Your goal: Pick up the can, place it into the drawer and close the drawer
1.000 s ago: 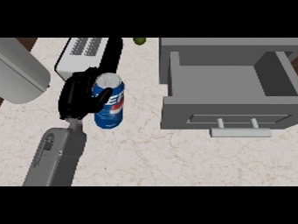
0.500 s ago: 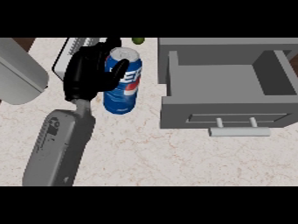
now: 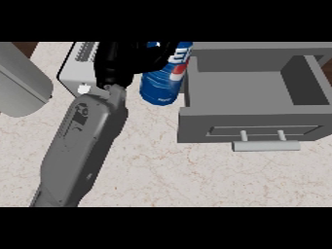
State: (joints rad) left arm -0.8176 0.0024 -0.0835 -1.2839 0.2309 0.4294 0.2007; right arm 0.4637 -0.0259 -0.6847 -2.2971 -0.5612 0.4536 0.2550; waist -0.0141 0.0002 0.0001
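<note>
Fingers [image 3: 153, 54] of left hand [image 3: 121, 62] curled round can [image 3: 165, 78], gripping it. Can blue with red-and-white band, tilted, held above bench [image 3: 161, 165], just left of drawer [image 3: 258, 97]. Drawer grey, open, handle [image 3: 265, 145] facing near edge. Grey forearm [image 3: 79, 146] runs from lower edge up to hand. White toaster [image 3: 79, 68] behind hand, partly hidden. Large grey object [image 3: 10, 78] at far left.

Even, bright light.
</note>
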